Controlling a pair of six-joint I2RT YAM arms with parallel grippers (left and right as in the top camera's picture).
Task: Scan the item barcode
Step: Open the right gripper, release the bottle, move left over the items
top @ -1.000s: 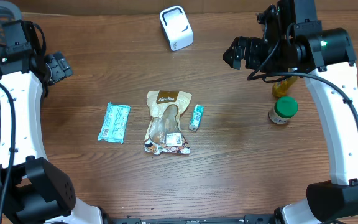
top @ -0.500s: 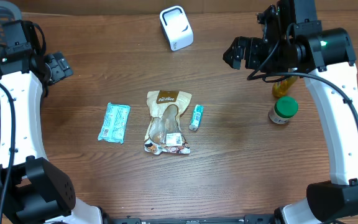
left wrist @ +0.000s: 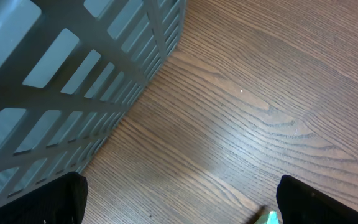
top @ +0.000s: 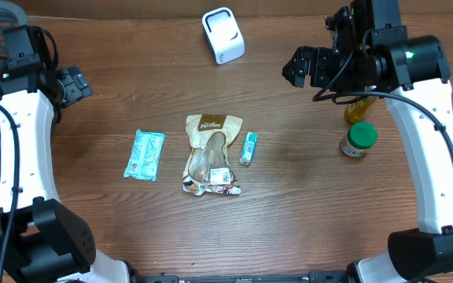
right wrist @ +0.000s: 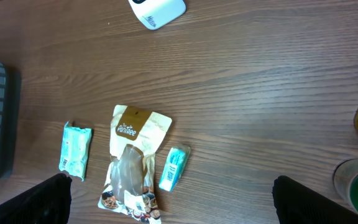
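Left gripper point(top: 75, 82): jaws wide apart, holding nothing. In the left wrist view only the black fingertips point(left wrist: 36, 199) show, cut off in the bottom corners. It sits above bare table point(left wrist: 253, 93), just beside the grey basket point(left wrist: 73, 68) wall. There's a teal sliver at the bottom edge of that view, too cropped to identify.

Right gripper point(top: 303, 69): jaws also spread, empty. Fingertips point(right wrist: 39, 199) are clipped the same way in the right wrist view.

Left arm is raised at the far left and reaches toward the basket corner, with the wrist turned in toward the table. Right arm is raised at the far right, wrist pointing left, camera looking down at the centre.

Items are mid-table, well apart from both grippers: brown pouch point(top: 211, 154), teal packet point(top: 145, 155) to its left, small teal tube point(top: 248, 147) just beside its right edge. Can't tell which one is the target; no barcode is readable.

White scanner point(top: 223, 34) is at the far edge, only half in frame in the right wrist view.

Green-lidded jar point(top: 359, 139) is on the right. Yellow bottle point(top: 358, 106) behind it is mostly hidden under the right arm.
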